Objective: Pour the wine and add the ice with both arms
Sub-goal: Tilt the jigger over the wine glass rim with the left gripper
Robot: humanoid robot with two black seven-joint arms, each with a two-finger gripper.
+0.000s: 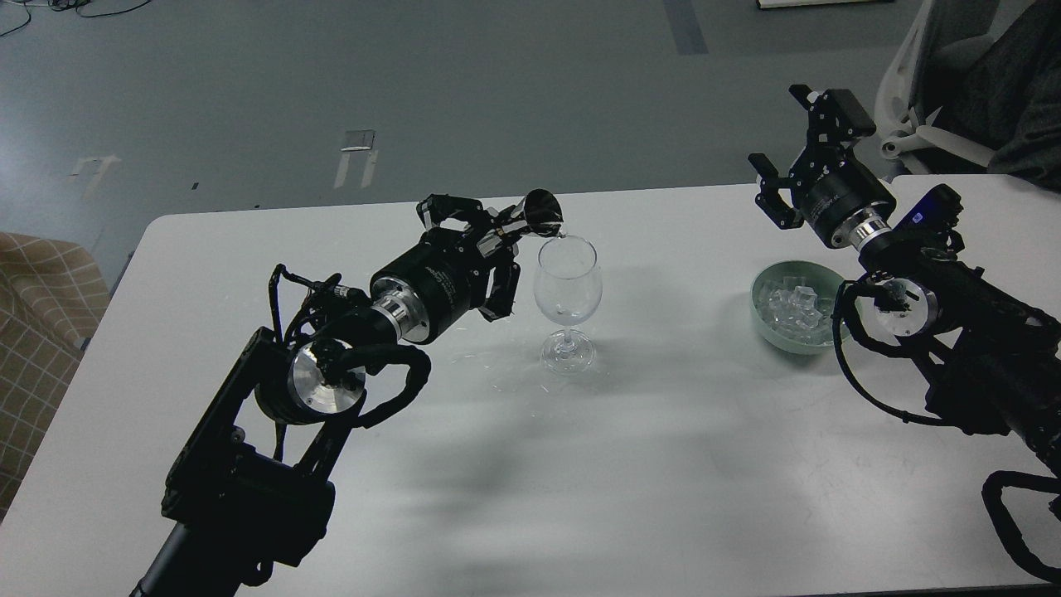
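A clear stemmed wine glass [567, 286] stands upright near the middle of the white table [630, 464]. My left gripper [491, 239] is shut on a small steel jigger [535, 217], tipped with its mouth at the glass's left rim. The wine is too clear to make out; a faint trace sits low in the bowl. Ice [794, 303] is heaped in a pale green bowl [767, 327] at the right. My right gripper [800, 145] is open and empty, raised above and behind the bowl.
A white office chair [920, 108] with a seated person in dark clothes stands at the far right, behind a second white table [1003, 195]. A checked seat [41, 307] is at the left edge. Grey floor lies beyond the table's far edge.
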